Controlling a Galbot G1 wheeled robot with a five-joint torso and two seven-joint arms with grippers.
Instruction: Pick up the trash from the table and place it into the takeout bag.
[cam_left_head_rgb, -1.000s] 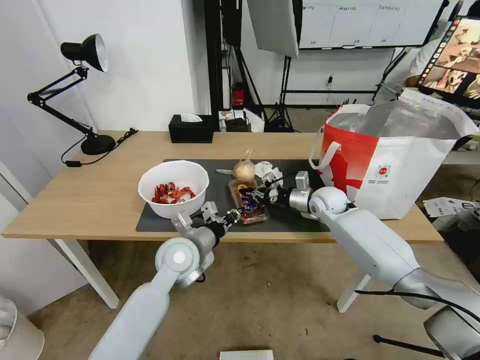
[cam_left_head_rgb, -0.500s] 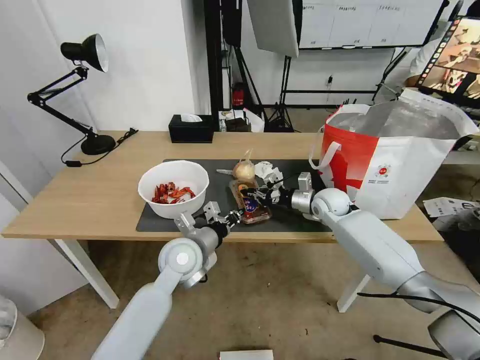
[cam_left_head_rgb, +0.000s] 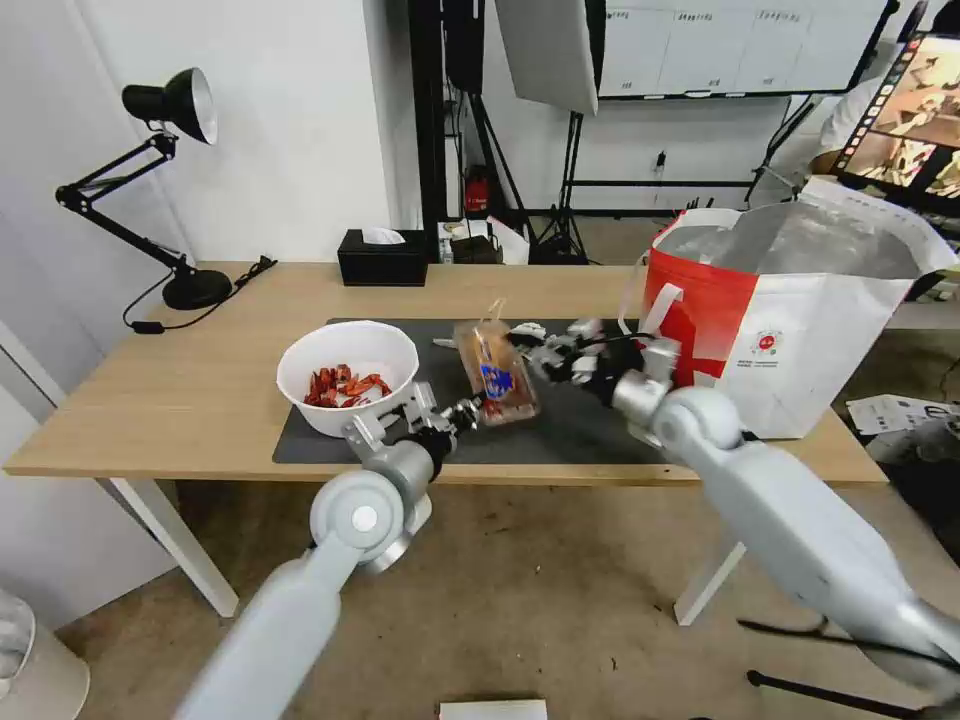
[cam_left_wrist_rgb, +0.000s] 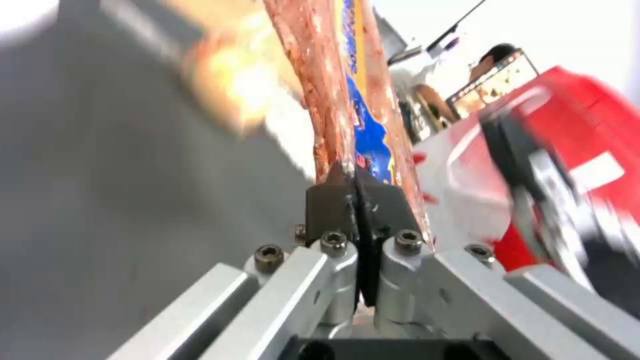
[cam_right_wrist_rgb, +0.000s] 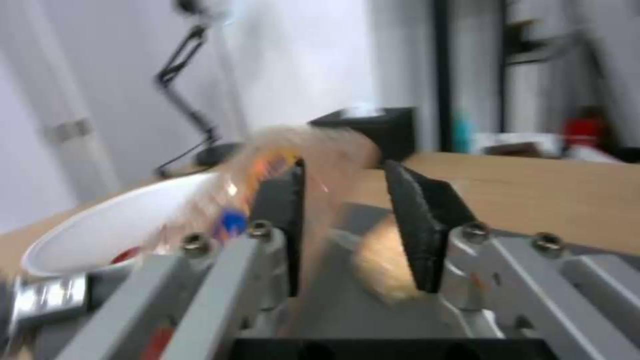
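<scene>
Above the mat (cam_left_head_rgb: 590, 430), the tray (cam_left_head_rgb: 497, 372) hangs tilted, its near end pinched in the left gripper (cam_left_head_rgb: 474, 410) with jaws closed tight, the right gripper (cam_left_head_rgb: 532, 345) at its 2 o'clock with parted jaws. The bowl (cam_left_head_rgb: 347, 375) sits at its 9 o'clock, the bag (cam_left_head_rgb: 800, 330) at 3, the tissue box (cam_left_head_rgb: 381, 257) at 11.

On the table (cam_left_head_rgb: 200, 390) a mat (cam_left_head_rgb: 580, 425) lies near the front edge. The bowl (cam_left_head_rgb: 347, 375) sits on the mat's left end; the hinged tray (cam_left_head_rgb: 497, 373) stands tilted just right of it, between the left end effector (cam_left_head_rgb: 470, 408) and right end effector (cam_left_head_rgb: 535, 347). The takeout bag (cam_left_head_rgb: 800, 310) stands at the right end. The tissue box (cam_left_head_rgb: 382, 257) sits at the back edge, the desk lamp (cam_left_head_rgb: 170, 180) at the back left.
</scene>
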